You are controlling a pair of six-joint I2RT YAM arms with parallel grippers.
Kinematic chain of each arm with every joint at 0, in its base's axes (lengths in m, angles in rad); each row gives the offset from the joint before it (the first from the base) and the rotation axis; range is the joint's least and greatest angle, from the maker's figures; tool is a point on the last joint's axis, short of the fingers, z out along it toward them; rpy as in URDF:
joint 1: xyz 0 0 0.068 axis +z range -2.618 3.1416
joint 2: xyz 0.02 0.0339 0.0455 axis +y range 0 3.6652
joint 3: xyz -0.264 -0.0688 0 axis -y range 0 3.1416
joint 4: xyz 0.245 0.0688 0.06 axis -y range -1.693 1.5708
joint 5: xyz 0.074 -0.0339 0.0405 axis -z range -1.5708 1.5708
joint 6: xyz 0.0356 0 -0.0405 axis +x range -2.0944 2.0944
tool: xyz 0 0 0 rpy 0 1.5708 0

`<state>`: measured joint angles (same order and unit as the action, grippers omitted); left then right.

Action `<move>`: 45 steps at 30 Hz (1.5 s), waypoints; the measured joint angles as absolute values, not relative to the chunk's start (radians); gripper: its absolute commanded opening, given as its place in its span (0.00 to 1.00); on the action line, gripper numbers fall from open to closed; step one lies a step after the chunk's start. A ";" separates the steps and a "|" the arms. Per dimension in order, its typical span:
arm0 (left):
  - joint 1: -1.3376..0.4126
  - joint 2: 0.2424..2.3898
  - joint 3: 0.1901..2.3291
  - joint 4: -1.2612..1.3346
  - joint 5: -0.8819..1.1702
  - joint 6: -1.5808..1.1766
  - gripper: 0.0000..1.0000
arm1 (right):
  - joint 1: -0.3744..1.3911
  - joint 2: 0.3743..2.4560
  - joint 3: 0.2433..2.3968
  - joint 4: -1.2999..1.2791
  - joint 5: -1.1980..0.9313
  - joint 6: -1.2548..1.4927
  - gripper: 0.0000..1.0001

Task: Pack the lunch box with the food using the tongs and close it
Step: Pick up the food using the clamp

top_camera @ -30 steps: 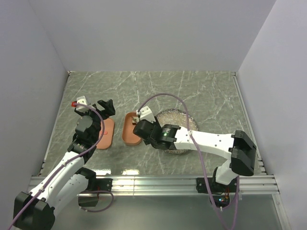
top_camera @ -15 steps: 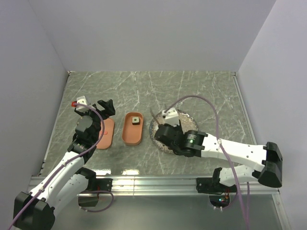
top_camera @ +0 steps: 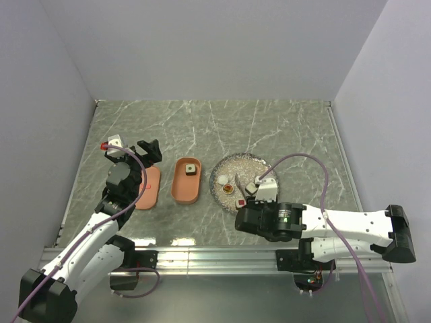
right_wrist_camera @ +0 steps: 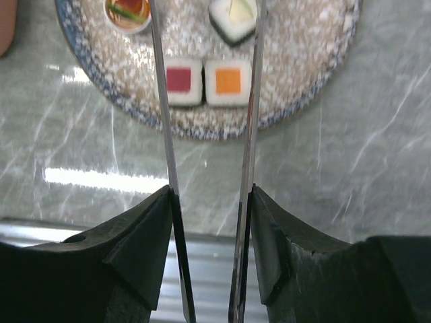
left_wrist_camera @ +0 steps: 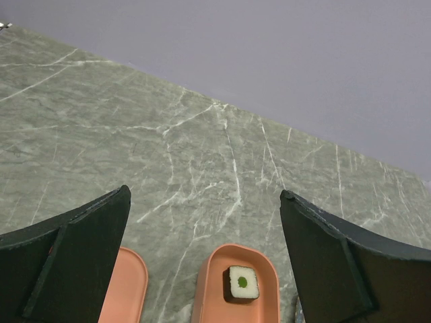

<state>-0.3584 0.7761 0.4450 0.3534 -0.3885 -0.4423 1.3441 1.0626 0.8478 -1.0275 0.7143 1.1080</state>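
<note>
The right gripper (right_wrist_camera: 209, 202) clamps the tongs (right_wrist_camera: 163, 114) by both arms. Their tips are cut off at the top of the wrist view, over the plate (right_wrist_camera: 303, 74) with the food (right_wrist_camera: 228, 81). The left gripper (left_wrist_camera: 204, 195) stands wide open and empty. The lunch box (top_camera: 186, 183), between lid (top_camera: 151, 192) and plate, holds one piece (left_wrist_camera: 242, 282). The left arm partly hides the lid.

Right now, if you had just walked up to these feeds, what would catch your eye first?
The tongs, clamped in the right gripper, reach over the near edge of the speckled plate. In the wrist view they frame a red-centred piece and an orange-centred piece. To the left, the orange lunch box holds one green-centred piece, and its lid lies alongside by the wide-open left gripper.
</note>
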 measured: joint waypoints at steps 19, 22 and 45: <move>-0.357 0.734 0.445 0.352 -0.381 -0.443 1.00 | 1.488 1.069 0.813 -1.187 0.715 1.440 0.55; -0.357 0.730 0.445 0.353 -0.378 -0.442 0.99 | 1.488 1.055 0.796 -1.161 0.715 1.426 0.55; -0.357 0.714 0.445 0.348 -0.364 -0.443 0.99 | 1.361 1.030 0.705 -0.966 0.689 1.250 0.43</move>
<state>-0.3569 0.7143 0.4450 0.3485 -0.3637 -0.4427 1.3609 1.0298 0.7052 -0.9657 0.6888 1.2499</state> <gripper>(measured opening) 0.994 0.458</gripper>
